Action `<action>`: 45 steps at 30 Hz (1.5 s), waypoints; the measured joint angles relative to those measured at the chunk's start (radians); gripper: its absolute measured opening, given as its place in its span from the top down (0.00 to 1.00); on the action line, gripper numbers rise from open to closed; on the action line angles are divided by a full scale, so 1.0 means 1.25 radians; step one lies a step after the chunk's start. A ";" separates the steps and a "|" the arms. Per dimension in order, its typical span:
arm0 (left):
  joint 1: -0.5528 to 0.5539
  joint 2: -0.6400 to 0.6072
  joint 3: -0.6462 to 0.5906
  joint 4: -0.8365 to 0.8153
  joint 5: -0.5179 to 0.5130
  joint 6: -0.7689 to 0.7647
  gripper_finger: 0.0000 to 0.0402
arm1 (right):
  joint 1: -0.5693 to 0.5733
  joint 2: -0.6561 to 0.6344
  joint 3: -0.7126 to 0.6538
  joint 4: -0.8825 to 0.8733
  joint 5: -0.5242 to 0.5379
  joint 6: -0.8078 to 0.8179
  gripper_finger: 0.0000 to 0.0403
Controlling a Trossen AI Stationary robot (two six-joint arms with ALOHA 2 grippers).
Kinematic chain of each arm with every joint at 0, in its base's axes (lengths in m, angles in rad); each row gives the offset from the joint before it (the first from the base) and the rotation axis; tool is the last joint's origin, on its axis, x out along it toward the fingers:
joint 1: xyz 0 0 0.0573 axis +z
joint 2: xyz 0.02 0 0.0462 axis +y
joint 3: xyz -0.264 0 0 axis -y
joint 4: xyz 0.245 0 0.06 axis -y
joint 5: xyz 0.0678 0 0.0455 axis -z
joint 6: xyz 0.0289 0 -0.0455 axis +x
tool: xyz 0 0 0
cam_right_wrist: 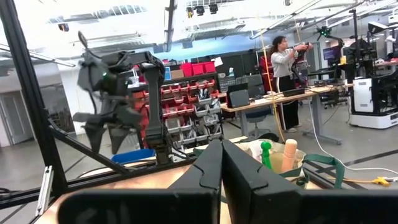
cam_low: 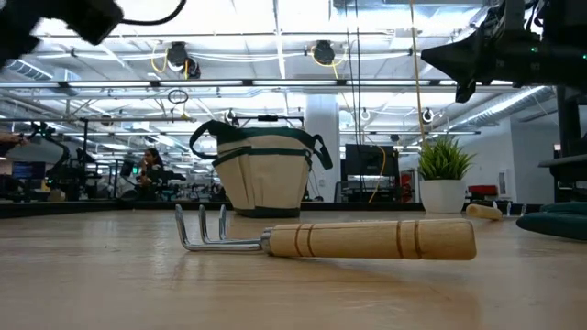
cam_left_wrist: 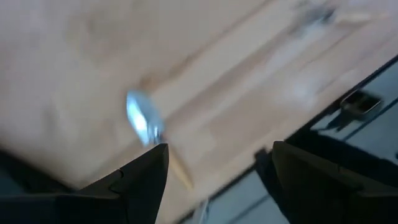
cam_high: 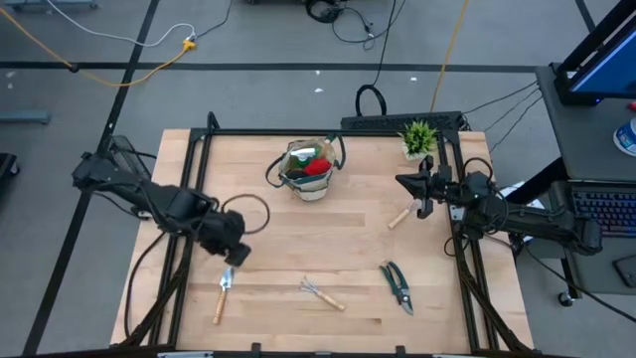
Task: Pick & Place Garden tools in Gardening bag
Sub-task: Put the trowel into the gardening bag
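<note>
High view: left end effector hovers over the bench at its left front, fingers spread wide, holding nothing; directly under it lies a trowel, its silver blade toward the end effector and wooden handle pointing to the front edge. Right end effector sits at the right rear, jaws fully closed and empty, just beside a hand fork on the wood. Gardening bag stands upright at rear centre; something red and something green show inside it. Rake lies at front centre, pruning shears to its right, apart from each other. Potted plant stands in the rear right corner. Right wrist view: a person stands at a desk beyond the bench.
</note>
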 joint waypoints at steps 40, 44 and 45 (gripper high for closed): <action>-0.410 0.341 -0.001 0.191 0.040 -0.662 0.27 | 0.000 0.000 0.000 0.000 0.000 0.001 1.00; -0.428 0.374 -0.001 0.190 0.040 -0.670 0.27 | 0.000 0.000 0.000 0.000 0.000 0.001 1.00; -0.430 0.384 -0.001 0.190 0.040 -0.670 0.27 | 0.000 0.000 0.000 0.000 0.000 0.001 1.00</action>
